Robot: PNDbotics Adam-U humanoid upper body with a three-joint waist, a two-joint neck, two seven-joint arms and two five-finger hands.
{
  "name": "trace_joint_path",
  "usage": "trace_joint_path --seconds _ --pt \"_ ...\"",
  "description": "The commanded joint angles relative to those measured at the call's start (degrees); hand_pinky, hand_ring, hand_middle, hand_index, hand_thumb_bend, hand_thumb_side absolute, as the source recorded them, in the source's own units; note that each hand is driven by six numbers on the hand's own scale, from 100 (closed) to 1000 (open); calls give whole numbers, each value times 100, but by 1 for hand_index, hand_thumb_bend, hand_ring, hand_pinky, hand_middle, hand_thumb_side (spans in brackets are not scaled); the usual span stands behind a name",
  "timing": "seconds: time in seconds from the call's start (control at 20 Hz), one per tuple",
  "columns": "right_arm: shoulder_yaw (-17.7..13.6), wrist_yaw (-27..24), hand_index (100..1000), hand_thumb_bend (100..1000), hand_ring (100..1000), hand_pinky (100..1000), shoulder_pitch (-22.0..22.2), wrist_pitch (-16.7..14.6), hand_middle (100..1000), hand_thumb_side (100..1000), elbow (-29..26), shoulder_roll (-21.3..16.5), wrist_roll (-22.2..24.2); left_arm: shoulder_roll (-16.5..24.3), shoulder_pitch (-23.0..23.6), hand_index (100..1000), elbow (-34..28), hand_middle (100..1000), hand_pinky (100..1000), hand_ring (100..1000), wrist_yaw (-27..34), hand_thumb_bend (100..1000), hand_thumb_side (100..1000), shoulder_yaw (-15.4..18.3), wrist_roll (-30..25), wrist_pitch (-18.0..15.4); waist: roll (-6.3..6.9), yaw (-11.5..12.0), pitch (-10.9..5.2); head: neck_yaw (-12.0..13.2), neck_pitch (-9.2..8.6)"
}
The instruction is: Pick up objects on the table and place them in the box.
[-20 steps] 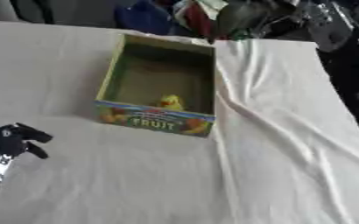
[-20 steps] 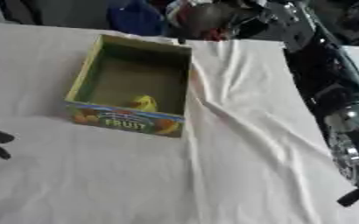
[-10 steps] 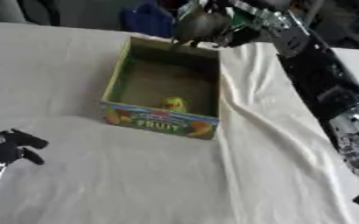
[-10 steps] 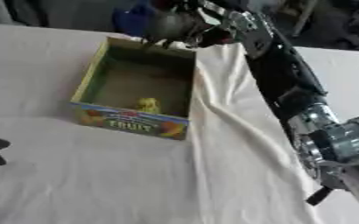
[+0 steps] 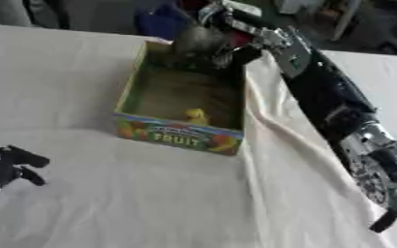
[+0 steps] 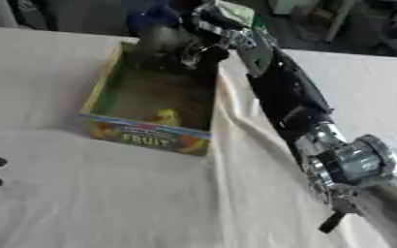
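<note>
Cardboard box (image 5: 178, 135) with a fruit print and the word FRUIT on its near wall stands open-topped on the white tablecloth (image 5: 134, 193), and everything else is best placed against it. Above its far end, over the back wall, the right hand (image 5: 223, 48) hangs with its fingers curled around a rounded grey-dark object (image 5: 193, 41); what that object is cannot be made out, only its dull colour and bulging shape. The right arm stretches from the lower right across the cloth, passing just beside the box's right wall. Inside the box, against the near wall, lies a small yellow thing (image 5: 195, 116), seemingly a toy or fruit already delivered. The left hand (image 5: 7, 164) hovers well apart from the box, toward the lower left, fingers loosely bent and holding nothing. A ridge of folded cloth runs along the right side of the box. The step in hand looks like the placing one: the carried object is over the opening but not yet released. The next move probably calls for lowering it past the rim and opening the fingers, keeping clear of the back wall so that the box is not nudged or tipped.
</note>
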Motion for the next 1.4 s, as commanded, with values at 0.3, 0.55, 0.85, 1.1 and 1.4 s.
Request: trace_joint_path --seconds 0.3,0.55,0.85,1.1,1.4 --pt "52 487 513 100 824 774 27 -843 685 416 63 170 658 -19 -82 677 -114 564 534 699 22 100 800 -15 -34 -10 73 23 -77 -79 -4" --pt "95 760 525 100 825 773 129 -843 684 488 109 288 537 -31 -84 677 -115 564 534 699 20 100 801 -13 -36 -7 75 25 -61 -97 14" --pt "156 1077 571 115 831 776 260 -843 694 595 160 409 425 -44 -86 677 -108 565 535 699 6 100 803 -9 -42 -2 75 10 -46 -115 44" --pt "201 1341 687 231 840 784 307 -843 709 656 165 431 323 -48 -85 677 -102 565 535 700 -6 100 804 -5 -46 1 70 -3 -42 -122 48" --pt "245 1682 856 380 866 804 310 -843 747 892 157 389 240 -48 -86 677 -96 565 535 700 -8 100 804 0 -44 5 59 -28 -46 -126 52"
